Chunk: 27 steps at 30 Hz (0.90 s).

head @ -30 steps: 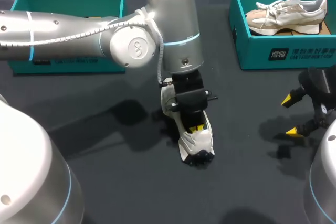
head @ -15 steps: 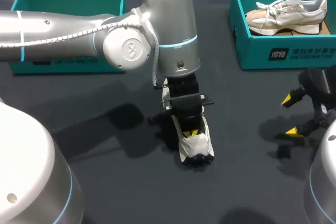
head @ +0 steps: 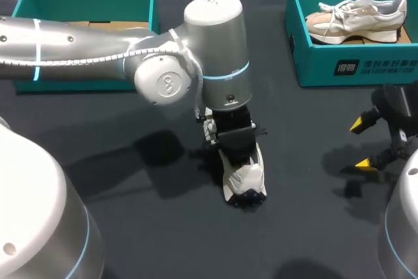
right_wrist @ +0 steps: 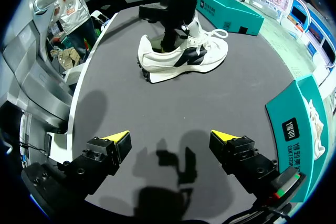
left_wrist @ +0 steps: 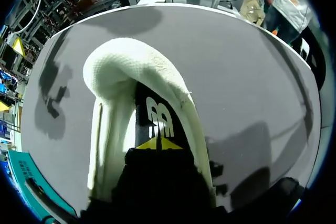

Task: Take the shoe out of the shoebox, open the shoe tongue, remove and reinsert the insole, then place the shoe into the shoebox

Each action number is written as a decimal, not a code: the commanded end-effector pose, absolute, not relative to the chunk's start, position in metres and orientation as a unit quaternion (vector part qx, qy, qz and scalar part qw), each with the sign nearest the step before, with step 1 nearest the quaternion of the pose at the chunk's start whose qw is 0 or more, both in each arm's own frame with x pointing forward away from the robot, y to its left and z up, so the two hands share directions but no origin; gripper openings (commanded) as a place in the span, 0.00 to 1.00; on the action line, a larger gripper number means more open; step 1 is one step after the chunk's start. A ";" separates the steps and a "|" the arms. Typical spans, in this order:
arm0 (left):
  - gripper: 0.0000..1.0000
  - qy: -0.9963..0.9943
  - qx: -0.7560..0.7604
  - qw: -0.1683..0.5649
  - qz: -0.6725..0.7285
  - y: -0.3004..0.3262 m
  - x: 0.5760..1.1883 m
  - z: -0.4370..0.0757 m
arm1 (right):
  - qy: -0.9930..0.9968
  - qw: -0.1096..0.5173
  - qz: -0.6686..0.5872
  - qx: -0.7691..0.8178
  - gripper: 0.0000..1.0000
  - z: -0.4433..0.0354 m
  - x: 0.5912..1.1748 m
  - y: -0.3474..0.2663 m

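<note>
Shoe (head: 245, 178) sits on the middle of the table (head: 130, 227). Left gripper (left_wrist: 157, 144) is down its mouth, fingers closed tip to tip on the insole (left_wrist: 159, 116). Best to pinch the edge and peel slowly. Right gripper (right_wrist: 169, 136) hangs well apart, fingers spread wide; it could pin the toe.
</note>
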State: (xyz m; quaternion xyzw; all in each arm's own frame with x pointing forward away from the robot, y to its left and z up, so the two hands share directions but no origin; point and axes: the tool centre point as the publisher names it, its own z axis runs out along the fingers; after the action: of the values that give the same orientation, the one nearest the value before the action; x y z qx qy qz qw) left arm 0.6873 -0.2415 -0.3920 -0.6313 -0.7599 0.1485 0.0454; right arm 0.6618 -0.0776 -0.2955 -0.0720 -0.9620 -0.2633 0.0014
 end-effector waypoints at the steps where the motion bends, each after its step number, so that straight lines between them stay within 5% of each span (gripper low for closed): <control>1: 0.00 -0.757 -0.630 0.032 0.168 -0.232 0.691 -0.373 | -0.962 0.000 -0.262 -0.072 1.00 -0.295 0.660 -0.077; 8: 0.00 -0.724 -0.664 0.054 0.182 -0.239 0.669 -0.354 | -0.962 0.000 -0.262 -0.072 1.00 -0.295 0.660 -0.077; 27: 0.00 -0.753 -0.649 0.028 0.106 -0.237 0.679 -0.421 | -0.962 0.000 -0.262 -0.072 1.00 -0.295 0.660 -0.077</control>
State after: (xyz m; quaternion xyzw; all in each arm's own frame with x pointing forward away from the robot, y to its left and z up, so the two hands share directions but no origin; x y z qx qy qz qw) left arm 0.6734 -0.2403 -0.3956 -0.6545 -0.7486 0.0954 0.0454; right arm 0.6621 -0.0775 -0.2956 -0.0719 -0.9620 -0.2634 0.0015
